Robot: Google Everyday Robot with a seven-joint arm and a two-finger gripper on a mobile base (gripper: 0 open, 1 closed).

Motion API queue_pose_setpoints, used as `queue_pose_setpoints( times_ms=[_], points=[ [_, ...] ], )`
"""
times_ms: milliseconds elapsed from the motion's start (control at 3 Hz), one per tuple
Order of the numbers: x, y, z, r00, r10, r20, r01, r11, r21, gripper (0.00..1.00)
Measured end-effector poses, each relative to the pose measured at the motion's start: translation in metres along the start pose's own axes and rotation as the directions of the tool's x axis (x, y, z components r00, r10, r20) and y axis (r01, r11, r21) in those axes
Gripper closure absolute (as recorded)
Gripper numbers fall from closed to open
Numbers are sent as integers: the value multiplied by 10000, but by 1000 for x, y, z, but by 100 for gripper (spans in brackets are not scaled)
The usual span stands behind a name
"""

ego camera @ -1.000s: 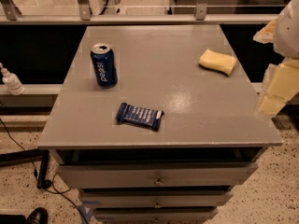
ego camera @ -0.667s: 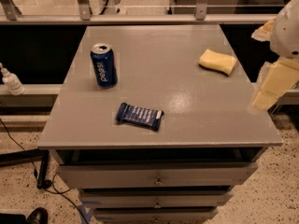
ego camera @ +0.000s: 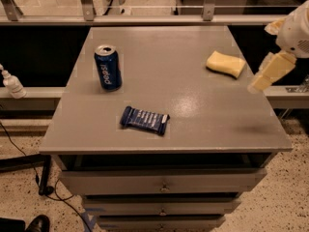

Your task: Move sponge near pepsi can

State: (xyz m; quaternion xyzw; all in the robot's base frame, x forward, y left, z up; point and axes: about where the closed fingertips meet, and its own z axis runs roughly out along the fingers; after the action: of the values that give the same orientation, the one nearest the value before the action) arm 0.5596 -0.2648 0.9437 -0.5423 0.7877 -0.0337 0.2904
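**Sponge on desk's right side, tool just beside it, not touching**

Far left, off the desk (ego camera: 183,95), a small white bottle (ego camera: 11,83) stands on a low ledge. On the grey desk top, left-rear: pepsi can (ego camera: 107,67), upright, silver top showing. Nearer the front edge & approx. centre-left lies a flat dark blue wrapper (ego camera: 144,120), apart from the can. Right-rear: sponge (ego camera: 225,64), pale yellow, lying flat, close to the desk's right edge, well apart from the can w/ bare desk between them. Tool (ego camera: 269,72) hangs at the desk's right edge, to the right of the sponge & a bit nearer the front; near it, but a gap shows, no contact. Tool holds nothing that can be seen; it's fully open. Drawers (ego camera: 164,185) sit below the desk top.
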Motion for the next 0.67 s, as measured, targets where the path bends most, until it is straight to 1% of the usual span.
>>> queue_pose_setpoints(
  times_ms=[333, 667],
  points=[
    [19, -47, 37, 9914, 1039, 796, -1063, 9940, 259, 0],
    [32, -78, 78, 9617, 2259, 1553, -2306, 9730, 129, 0]
  ],
)
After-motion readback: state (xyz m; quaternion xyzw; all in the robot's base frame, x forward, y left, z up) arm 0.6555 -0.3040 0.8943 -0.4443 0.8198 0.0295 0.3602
